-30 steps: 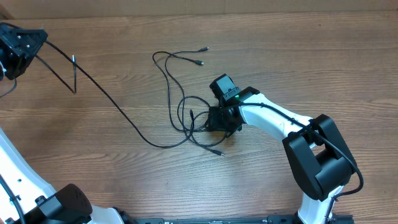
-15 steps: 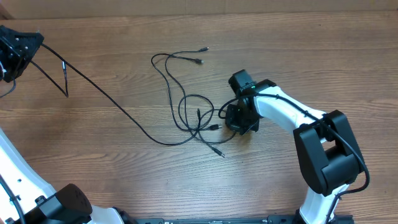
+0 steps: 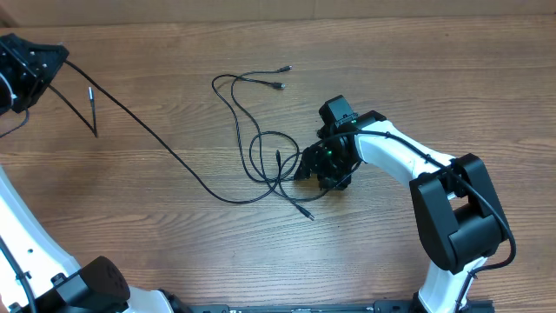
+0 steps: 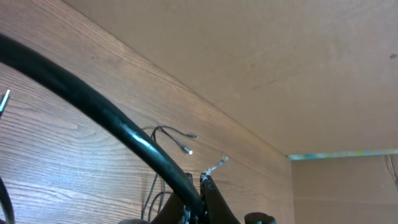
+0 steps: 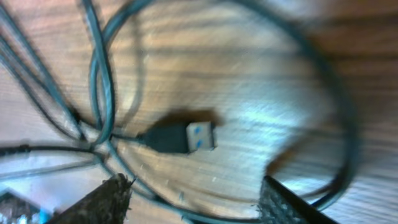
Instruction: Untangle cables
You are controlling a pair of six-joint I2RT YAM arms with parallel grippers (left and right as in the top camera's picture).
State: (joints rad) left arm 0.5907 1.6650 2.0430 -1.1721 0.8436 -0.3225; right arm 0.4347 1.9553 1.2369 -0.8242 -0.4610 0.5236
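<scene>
Thin black cables [image 3: 261,156] lie looped and crossed on the wooden table at centre, with two plug ends at the top [image 3: 280,85] and one at the bottom [image 3: 306,213]. One long cable [image 3: 148,135] runs from the tangle up left to my left gripper [image 3: 39,69], which is shut on it [image 4: 155,155] and holds it raised. My right gripper [image 3: 311,169] is open, low over the tangle's right edge. In the right wrist view a USB plug [image 5: 186,137] lies on the table between the open fingers [image 5: 196,193], with cable loops [image 5: 102,81] around it.
The table's far edge [image 3: 347,19] meets a plain wall. A short cable end [image 3: 91,109] hangs down near my left gripper. Bare wood lies left and right of the tangle.
My right gripper moved right away from the tangle, then turned back left and lowered over a USB plug. The left gripper stays up left, still holding the long cable.
</scene>
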